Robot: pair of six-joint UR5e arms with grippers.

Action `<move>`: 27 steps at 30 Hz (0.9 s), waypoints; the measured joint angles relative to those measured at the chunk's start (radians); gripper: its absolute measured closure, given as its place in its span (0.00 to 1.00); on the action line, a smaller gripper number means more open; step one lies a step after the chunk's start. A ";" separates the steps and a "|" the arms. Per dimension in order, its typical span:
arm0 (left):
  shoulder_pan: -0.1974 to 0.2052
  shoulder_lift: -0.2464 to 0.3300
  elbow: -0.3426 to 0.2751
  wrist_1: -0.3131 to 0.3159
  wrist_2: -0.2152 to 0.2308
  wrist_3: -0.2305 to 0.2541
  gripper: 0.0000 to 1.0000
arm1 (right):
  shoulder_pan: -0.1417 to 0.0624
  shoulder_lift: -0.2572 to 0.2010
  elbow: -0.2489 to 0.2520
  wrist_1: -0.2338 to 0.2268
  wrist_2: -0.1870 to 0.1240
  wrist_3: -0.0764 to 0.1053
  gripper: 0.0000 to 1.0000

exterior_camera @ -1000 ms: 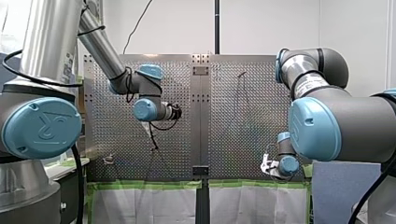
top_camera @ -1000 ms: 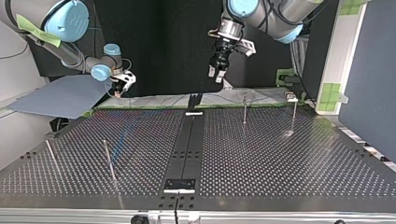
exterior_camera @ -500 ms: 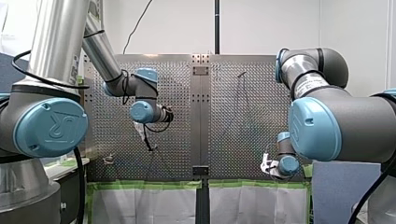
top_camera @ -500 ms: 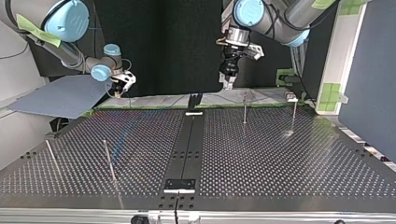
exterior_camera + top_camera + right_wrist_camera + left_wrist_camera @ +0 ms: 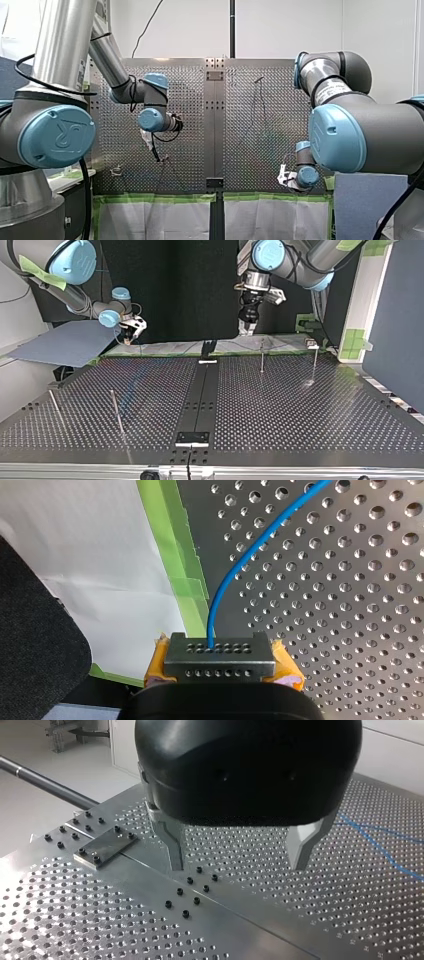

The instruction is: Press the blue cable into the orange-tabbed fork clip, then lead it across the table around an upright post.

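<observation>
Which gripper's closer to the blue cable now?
Right. My right gripper is shut on the blue cable; my left gripper hangs open over the table, the cable off beside it.

A plain white wall (image 5: pixel 280 30) stands behind the perforated table (image 5: pixel 240 150), with a black pole (image 5: pixel 232 25) before it — white sheeting (image 5: pixel 160 220) edged with green tape (image 5: pixel 160 198) hangs below. Opposite: a black curtain (image 5: pixel 175 290) and a blue-grey panel (image 5: pixel 395 325).

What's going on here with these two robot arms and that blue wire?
My right gripper is shut on the blue cable, close to the green tape along the edge of the perforated table. From there the cable runs out over the holes. My left gripper hangs open above the table with nothing between its fingers.
</observation>
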 joint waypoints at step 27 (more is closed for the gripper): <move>0.033 -0.073 0.000 0.001 -0.005 0.021 0.00 | -0.001 0.000 -0.003 0.004 0.003 0.000 1.00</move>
